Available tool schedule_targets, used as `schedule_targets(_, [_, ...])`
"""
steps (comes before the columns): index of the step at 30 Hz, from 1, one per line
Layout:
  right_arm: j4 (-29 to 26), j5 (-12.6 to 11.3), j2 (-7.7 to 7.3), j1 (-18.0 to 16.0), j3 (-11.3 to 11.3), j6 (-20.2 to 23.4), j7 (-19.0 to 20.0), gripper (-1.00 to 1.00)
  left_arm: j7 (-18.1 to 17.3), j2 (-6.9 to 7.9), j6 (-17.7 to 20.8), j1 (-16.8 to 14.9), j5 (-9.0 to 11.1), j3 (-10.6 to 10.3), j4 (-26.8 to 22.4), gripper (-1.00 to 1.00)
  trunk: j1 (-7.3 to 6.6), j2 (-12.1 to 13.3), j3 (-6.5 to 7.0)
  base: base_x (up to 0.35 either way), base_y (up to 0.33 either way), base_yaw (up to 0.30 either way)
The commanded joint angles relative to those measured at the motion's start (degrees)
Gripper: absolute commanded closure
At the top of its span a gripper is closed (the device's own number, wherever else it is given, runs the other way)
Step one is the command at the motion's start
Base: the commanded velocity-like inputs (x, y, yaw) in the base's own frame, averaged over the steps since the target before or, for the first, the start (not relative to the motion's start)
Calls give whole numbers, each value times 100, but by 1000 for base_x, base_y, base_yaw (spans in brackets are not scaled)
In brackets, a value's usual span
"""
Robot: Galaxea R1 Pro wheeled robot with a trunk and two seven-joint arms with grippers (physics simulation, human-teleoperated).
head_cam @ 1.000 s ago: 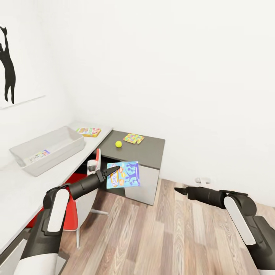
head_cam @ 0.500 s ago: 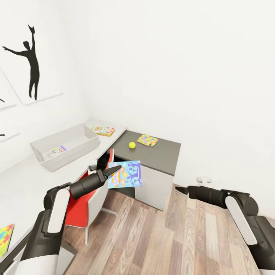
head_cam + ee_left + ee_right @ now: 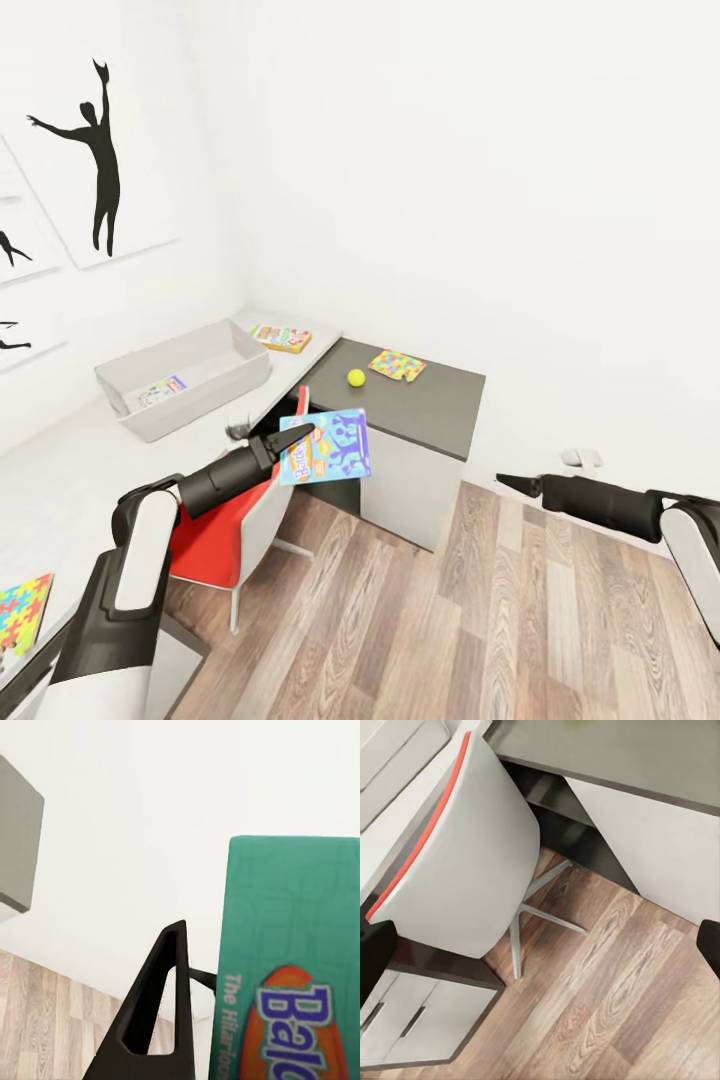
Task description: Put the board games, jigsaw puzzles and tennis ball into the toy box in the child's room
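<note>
One flat printed item is already seen lying inside the light grey plastic toy box (image 3: 185,375) on the pale wing of the L-shaped desk (image 3: 60,480). A blue cartoon-lidded board game (image 3: 327,446) is held clamped in the left gripper (image 3: 300,436), in the air short of the desk. Left outside are judged to be a yellow-orange board game (image 3: 280,337) beyond the tub, a small yellow-green tennis ball (image 3: 356,377) and a multicoloured jigsaw square (image 3: 397,365) on the dark wing, and another jigsaw (image 3: 22,612) nearer. The right gripper (image 3: 505,482) is empty, its fingers wide apart.
</note>
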Motion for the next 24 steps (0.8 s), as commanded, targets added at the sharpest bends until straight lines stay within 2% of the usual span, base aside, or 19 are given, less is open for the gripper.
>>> schedule_targets(1, [-1,40,-1,-5,-8,24,56,-100,-44,-6,26,-6,-35,14,-2,100,3,-11,-12,1,0,19])
schedule_targets(8, [-19,58,-95,69,-162,24,381,-100,171,-27,19,92,12,15,-247,100,3,-11,-23,0,0,58])
schedule_targets(16, [-22,68,-110,88,-203,24,461,-100,343,-51,18,133,27,-8,-353,100,3,-11,-44,2,0,188])
schedule_targets(24, [-21,85,-76,90,-199,24,480,-100,656,-63,-2,142,23,-266,-393,100,3,-11,-63,134,-93,253])
